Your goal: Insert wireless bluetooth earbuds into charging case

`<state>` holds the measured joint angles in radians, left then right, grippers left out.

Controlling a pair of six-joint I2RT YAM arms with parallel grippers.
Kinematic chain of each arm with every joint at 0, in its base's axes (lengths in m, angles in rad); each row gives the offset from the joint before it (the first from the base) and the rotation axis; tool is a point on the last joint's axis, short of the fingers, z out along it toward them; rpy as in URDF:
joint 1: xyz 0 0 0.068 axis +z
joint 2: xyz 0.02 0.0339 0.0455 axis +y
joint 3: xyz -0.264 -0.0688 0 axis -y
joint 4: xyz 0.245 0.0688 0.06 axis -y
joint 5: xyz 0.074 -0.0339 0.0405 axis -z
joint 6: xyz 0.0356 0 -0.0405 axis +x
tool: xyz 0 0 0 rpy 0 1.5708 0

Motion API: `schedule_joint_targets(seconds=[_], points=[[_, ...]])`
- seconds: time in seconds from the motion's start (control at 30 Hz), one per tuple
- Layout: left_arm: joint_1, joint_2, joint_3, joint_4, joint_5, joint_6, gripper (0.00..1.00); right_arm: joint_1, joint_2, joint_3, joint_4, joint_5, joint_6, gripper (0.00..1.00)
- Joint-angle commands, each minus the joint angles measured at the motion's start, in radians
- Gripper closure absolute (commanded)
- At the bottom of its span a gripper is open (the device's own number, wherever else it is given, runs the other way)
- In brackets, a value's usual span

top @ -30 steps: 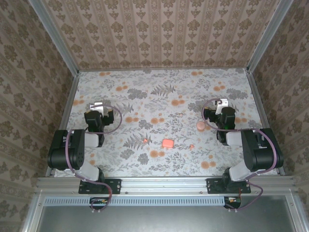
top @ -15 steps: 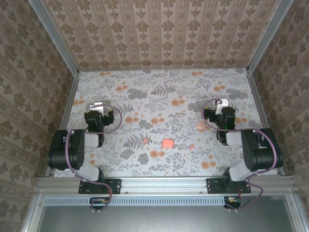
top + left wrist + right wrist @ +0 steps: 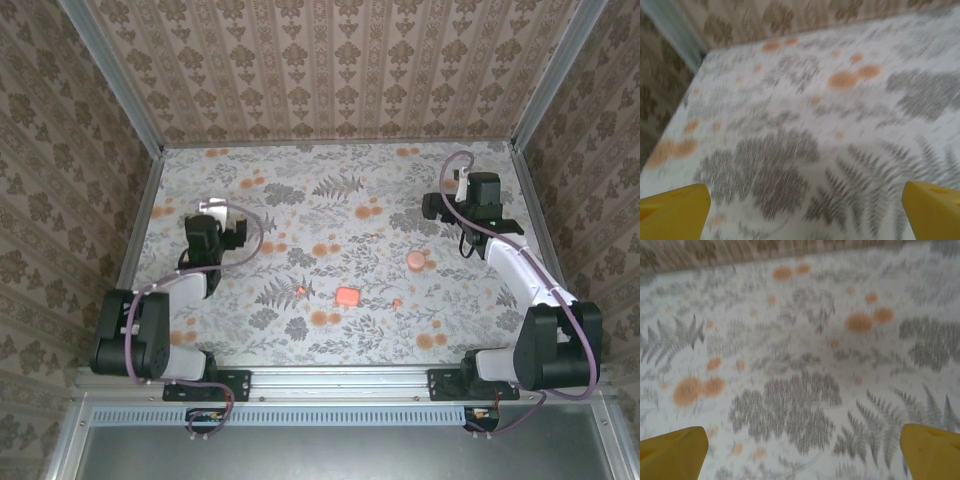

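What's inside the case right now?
The case shows a smooth top, so its inside is hidden. One earbud lies on the cloth to its left, another to its right.

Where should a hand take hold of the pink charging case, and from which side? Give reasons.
Across two opposite straight edges of the charging case, probably, coming straight down. It lies flat on the table, a low rounded square, so only its sides offer a pinch; the earbuds lie apart from it, leaving room.

You are holding the left gripper (image 3: 211, 207) and right gripper (image 3: 463, 180) with fingers (image 3: 675, 210) spread wide, the right arm (image 3: 520, 265) stretching farther out.
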<state>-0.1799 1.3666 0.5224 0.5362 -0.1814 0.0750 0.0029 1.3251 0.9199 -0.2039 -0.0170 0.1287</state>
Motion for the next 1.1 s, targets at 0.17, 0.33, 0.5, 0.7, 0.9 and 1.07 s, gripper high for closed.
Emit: schedule_joint_targets(seconds=[0.17, 0.33, 0.5, 0.7, 0.9, 1.07], points=[[-0.165, -0.108, 0.199, -0.488, -0.021, -0.063, 0.07, 0.05, 0.031, 0.051, -0.539, -0.13, 0.026, 0.08], [-0.255, -0.111, 0.269, -0.677, 0.028, -0.094, 0.11, 0.133, 0.129, 0.108, -0.602, -0.081, -0.025, 0.2], [-0.314, -0.103, 0.254, -0.697, 0.103, -0.146, 0.12, 0.196, 0.246, 0.183, -0.648, 0.008, -0.068, 0.22], [-0.338, -0.085, 0.236, -0.679, 0.122, -0.164, 0.12, 0.2, 0.357, 0.245, -0.656, 0.044, -0.07, 0.22], [-0.345, -0.078, 0.241, -0.682, 0.105, -0.153, 0.12, 0.201, 0.432, 0.274, -0.619, 0.004, -0.069, 0.26], [-0.345, -0.072, 0.243, -0.682, 0.105, -0.152, 0.12, 0.2, 0.502, 0.303, -0.604, -0.003, -0.064, 0.29]])
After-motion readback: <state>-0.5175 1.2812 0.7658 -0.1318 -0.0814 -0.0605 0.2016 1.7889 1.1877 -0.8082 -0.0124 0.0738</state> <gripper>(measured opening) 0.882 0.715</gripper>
